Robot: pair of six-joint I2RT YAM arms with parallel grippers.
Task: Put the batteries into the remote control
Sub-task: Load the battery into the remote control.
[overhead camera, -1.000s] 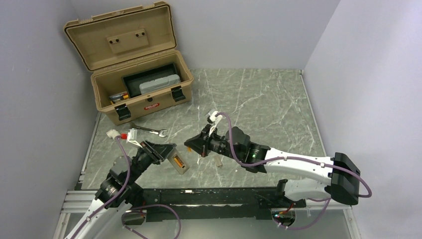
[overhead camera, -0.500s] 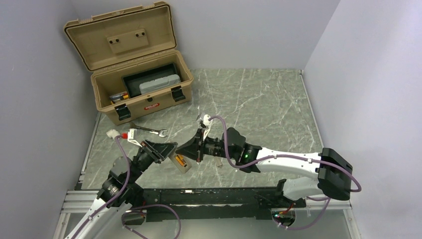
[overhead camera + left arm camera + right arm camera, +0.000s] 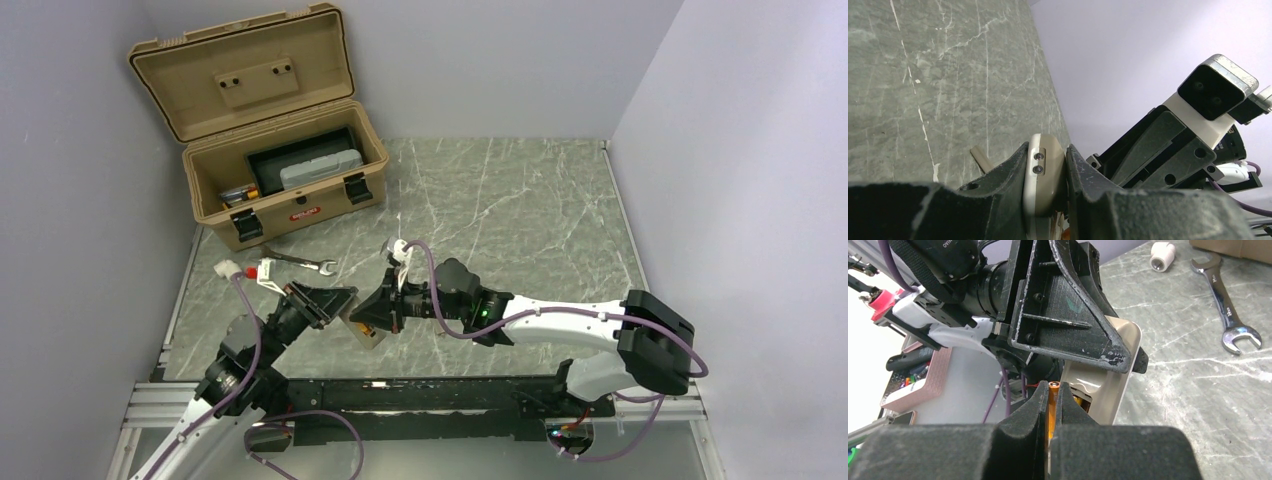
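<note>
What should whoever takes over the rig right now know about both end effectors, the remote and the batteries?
Left end effector: shut on the remote, its battery recess turned toward the right arm.
Right end effector: shut on one battery, tip right at the recess.
Done: remote gripped, battery lined up. An orange bit shows inside the recess, maybe a battery already in.
Left: seat this battery, let go, check the recess is full.

Even, bright lighting; soft shadows; near foreground blurred in wrist views.
</note>
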